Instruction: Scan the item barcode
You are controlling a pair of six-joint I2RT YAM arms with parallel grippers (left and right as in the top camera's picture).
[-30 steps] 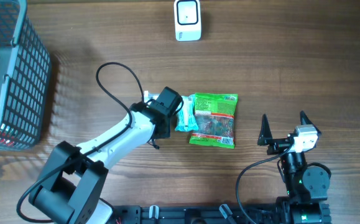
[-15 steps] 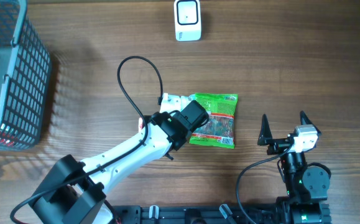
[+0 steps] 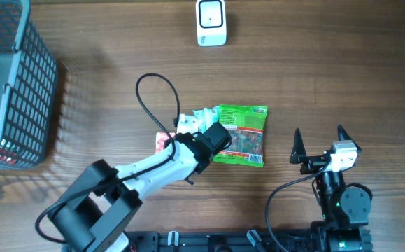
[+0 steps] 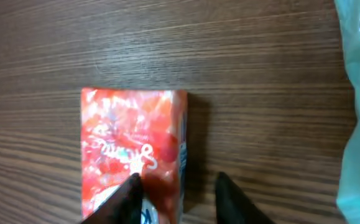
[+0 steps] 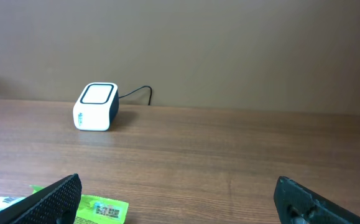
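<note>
**A:** Taking the scanner [image 3: 210,22] as our mark, the basket [image 3: 10,84] sits far to its left, well apart from anything we need.

**B:** The green packet [image 3: 243,135] lies on our side of the scanner, with a pale packet [image 3: 196,117] against its left edge.

**A:** We take the red carton [image 4: 133,143] for our item. It is on our side of the scanner, a little left, just beside those packets.

**B:** In the wrist view its long axis runs straight away from the left gripper [image 4: 177,182]. The jaws stand partly apart, one finger over the carton's top face and the other past its right edge.

**A:** Do we have hold of it?

**B:** We do not. No barcode shows on that face either.

**A:** The right gripper [image 3: 320,133] gapes wide and empty to the right of the green packet, so our left arm is plainly the nearer.
</note>
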